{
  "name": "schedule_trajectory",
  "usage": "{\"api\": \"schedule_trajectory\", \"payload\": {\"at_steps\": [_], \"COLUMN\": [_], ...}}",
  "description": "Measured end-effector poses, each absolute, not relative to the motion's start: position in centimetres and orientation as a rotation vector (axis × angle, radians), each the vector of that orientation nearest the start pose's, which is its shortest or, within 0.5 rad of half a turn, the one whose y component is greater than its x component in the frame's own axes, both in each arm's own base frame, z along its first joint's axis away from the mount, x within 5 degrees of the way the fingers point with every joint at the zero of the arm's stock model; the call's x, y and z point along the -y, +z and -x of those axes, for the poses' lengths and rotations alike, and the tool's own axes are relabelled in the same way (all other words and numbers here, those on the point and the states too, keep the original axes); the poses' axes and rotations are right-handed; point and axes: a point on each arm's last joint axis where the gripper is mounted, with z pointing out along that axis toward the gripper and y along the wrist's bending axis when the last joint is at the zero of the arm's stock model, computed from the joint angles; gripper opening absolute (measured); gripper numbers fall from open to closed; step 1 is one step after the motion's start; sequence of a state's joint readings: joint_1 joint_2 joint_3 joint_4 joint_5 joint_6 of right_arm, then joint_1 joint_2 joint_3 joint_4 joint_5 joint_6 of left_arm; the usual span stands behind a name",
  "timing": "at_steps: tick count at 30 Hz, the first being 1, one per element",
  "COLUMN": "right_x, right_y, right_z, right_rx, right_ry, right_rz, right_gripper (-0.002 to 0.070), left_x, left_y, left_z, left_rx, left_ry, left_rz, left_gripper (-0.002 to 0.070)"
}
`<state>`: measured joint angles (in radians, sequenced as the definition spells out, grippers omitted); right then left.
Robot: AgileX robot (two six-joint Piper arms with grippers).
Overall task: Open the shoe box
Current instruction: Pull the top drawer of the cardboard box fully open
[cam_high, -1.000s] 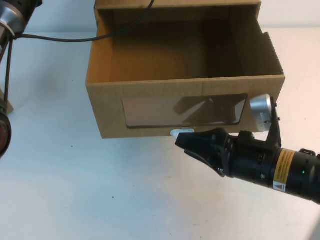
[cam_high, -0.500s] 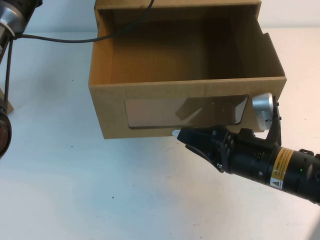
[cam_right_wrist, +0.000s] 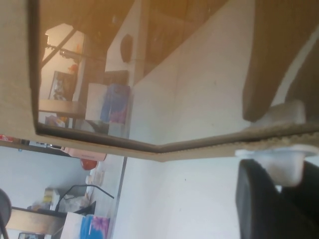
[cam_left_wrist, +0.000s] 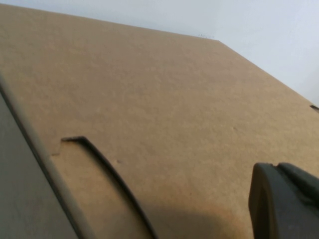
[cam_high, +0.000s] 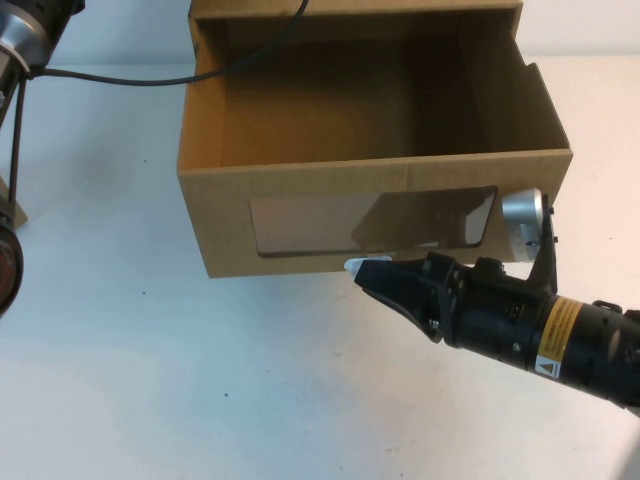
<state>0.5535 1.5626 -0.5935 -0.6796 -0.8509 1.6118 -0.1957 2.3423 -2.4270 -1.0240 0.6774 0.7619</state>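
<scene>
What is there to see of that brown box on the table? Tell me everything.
The box is brown cardboard, upright on the white table, its top open and nothing visible inside. Its front panel has a clear window. The right gripper pinches that panel's bottom edge between black fingers. The left gripper hovers close to a cardboard face; a black cable crosses its far left corner.

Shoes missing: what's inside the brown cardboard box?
Bare floor; front wall hides its near strip. Right pincer grips the brown cardboard box low in front; left pincer near other cardboard.

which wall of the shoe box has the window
The front wall, nearest the robot; others are plain. Right gripper at its lower edge, left gripper against bare cardboard.
</scene>
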Motion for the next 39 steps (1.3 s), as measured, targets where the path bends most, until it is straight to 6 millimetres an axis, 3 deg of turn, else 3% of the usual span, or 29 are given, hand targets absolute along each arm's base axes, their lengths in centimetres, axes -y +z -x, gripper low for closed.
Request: {"api": "schedule_trajectory", "payload": {"at_steps": [6, 22, 29, 39], "right_x": [-19.1, -18.0, -18.5, -19.8], "right_y": [21.4, 20.1, 19.5, 19.6], "right_z": [-22.5, -20.8, -19.4, -18.0], "right_rx": [-2.007, -1.979, -2.053, -2.078], "right_ry": [1.602, 1.731, 1.751, 1.797], "right_rz": [-0.148, -0.276, -0.128, -0.051], "right_gripper": [0.0012, 0.0, -0.0015, -0.0018], "left_x": [15.3, 15.4, 15.4, 15.4], "left_y": [34.6, 34.6, 34.6, 34.6], "left_z": [-52.3, -52.2, -52.2, -52.2], "left_rx": [-1.764, -1.768, -1.768, -1.768], "left_ry": [-0.75, -0.76, -0.76, -0.76], "left_rz": [-0.454, -0.462, -0.462, -0.462], "left_gripper": [-0.001, -0.001, -0.001, -0.001]}}
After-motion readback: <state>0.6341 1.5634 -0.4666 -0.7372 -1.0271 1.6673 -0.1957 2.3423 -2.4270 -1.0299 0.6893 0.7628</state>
